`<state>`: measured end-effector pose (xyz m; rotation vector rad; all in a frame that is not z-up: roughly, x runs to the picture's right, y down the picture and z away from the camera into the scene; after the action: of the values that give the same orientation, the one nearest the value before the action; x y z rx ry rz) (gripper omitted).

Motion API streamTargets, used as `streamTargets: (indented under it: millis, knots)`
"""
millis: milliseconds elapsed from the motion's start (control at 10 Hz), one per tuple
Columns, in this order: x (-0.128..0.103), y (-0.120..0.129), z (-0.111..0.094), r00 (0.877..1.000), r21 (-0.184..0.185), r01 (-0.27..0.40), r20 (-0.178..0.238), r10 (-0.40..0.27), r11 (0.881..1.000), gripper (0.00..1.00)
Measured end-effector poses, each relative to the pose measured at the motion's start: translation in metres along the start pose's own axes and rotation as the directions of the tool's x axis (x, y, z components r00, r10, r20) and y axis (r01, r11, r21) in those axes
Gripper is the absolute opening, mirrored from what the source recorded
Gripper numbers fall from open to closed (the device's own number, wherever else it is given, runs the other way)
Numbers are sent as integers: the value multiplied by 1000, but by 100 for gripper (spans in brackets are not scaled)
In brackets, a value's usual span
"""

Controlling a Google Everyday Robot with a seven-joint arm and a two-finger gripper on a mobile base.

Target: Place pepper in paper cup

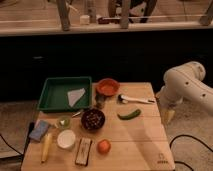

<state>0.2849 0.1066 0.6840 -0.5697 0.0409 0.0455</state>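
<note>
The pepper (129,114), slim, curved and green, lies on the wooden table (135,140) right of centre. The paper cup (66,139), white and round, stands near the front left, in front of the kiwi half. My gripper (167,116) hangs pointing down at the table's right edge, on the end of the white arm (187,82). It is to the right of the pepper and apart from it. It is open and holds nothing.
A green tray (52,95) with a white paper sits back left, with an orange bowl (107,87) beside it. Also on the table are a dark bowl (93,119), a kiwi half (63,121), a banana (46,146), a blue sponge (39,130), a snack bar (83,151), an orange fruit (103,146) and a white utensil (135,99).
</note>
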Motion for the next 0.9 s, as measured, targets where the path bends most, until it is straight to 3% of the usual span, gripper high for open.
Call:
streamTargets:
  millis: [300, 600, 900]
  knots:
    - [0, 1, 1, 1000, -1, 6, -3, -6, 1000, 80]
    - [-32, -3, 8, 996, 2, 87, -13, -87, 996, 80]
    - [-37, -4, 12, 992, 7, 124, -21, -124, 992, 80]
